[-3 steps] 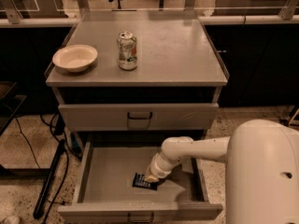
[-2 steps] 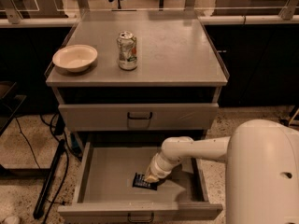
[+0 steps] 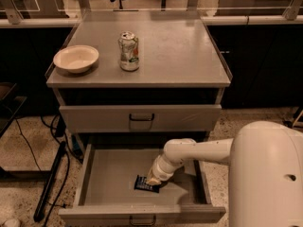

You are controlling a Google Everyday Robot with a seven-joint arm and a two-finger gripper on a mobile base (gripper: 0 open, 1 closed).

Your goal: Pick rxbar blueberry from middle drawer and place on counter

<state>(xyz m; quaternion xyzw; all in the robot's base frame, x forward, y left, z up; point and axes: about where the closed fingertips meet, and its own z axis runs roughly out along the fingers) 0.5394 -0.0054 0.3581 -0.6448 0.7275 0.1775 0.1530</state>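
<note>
The middle drawer (image 3: 94, 193) is pulled open at the bottom of the cabinet. The rxbar blueberry (image 3: 143, 185), a small dark navy bar, lies flat on the drawer floor near its middle. My gripper (image 3: 154, 179) reaches down into the drawer from the right and sits right on the bar's right end. The gripper's tip covers part of the bar. The counter (image 3: 175, 51) is the grey metal top of the cabinet, above the shut upper drawer (image 3: 141, 118).
A cream bowl (image 3: 75, 58) stands at the counter's left edge. A silver drink can (image 3: 129, 51) stands upright beside it. My white base (image 3: 267, 174) fills the lower right. Dark cables and a pole (image 3: 49, 183) lie on the floor at left.
</note>
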